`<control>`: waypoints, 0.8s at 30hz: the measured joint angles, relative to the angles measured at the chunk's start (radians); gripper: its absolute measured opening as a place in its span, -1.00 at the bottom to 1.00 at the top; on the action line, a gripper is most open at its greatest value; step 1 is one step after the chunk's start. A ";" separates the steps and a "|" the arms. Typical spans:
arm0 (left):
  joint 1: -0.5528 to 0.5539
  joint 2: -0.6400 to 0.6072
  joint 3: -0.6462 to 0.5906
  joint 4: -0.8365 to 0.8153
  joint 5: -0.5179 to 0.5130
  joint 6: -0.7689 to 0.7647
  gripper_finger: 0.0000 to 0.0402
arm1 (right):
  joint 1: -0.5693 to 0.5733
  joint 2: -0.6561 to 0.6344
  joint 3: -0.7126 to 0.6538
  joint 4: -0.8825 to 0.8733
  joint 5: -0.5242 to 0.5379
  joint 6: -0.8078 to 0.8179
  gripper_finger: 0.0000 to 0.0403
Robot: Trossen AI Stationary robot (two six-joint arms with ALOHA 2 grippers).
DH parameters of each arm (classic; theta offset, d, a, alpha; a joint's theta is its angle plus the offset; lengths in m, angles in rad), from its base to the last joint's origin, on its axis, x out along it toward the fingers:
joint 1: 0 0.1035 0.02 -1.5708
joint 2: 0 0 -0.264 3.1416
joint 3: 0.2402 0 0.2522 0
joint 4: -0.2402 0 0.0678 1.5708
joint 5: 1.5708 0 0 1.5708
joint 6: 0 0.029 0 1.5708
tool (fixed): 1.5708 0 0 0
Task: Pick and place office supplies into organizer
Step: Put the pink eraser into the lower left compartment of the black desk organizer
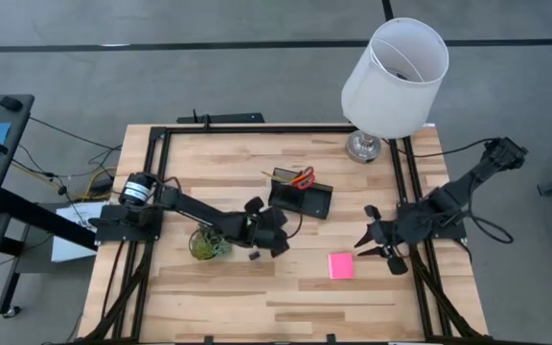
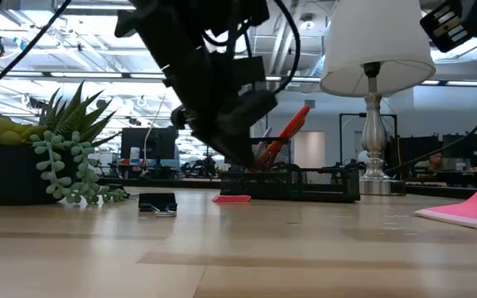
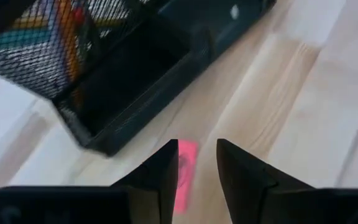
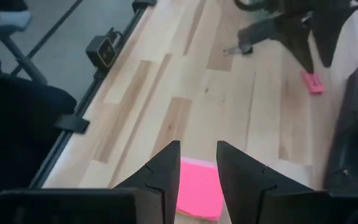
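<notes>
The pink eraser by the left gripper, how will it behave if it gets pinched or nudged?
The pink eraser lies flat on the table, so it probably won't roll. It looks small and thin, likely light and easily skidded by the left gripper. Its low profile may make pinching fiddly.

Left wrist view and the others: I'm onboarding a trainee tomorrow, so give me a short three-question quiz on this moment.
1. True or false: the pink eraser lies inside the organizer.
2. Which pincer has the sticky pad just ahead of it: A left pincer, B right pincer?
3. Fill in: the red-handled ____ stand in the organizer's tall compartment.

Key: 1 false, it lies on the table beside it; 2 B; 3 scissors.
</notes>
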 joint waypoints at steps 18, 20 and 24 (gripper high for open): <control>0.009 -0.207 -0.014 -0.091 0.144 0.324 -0.52 | 0.009 0.036 0.000 0.002 -0.001 0.118 -0.52; 0.017 -0.297 -0.014 -0.210 0.106 0.325 -0.52 | 0.009 0.036 0.000 0.002 -0.001 0.144 -0.52; 0.036 -0.473 -0.068 -0.313 0.024 0.296 -0.51 | 0.009 0.036 0.000 0.004 0.000 0.186 -0.52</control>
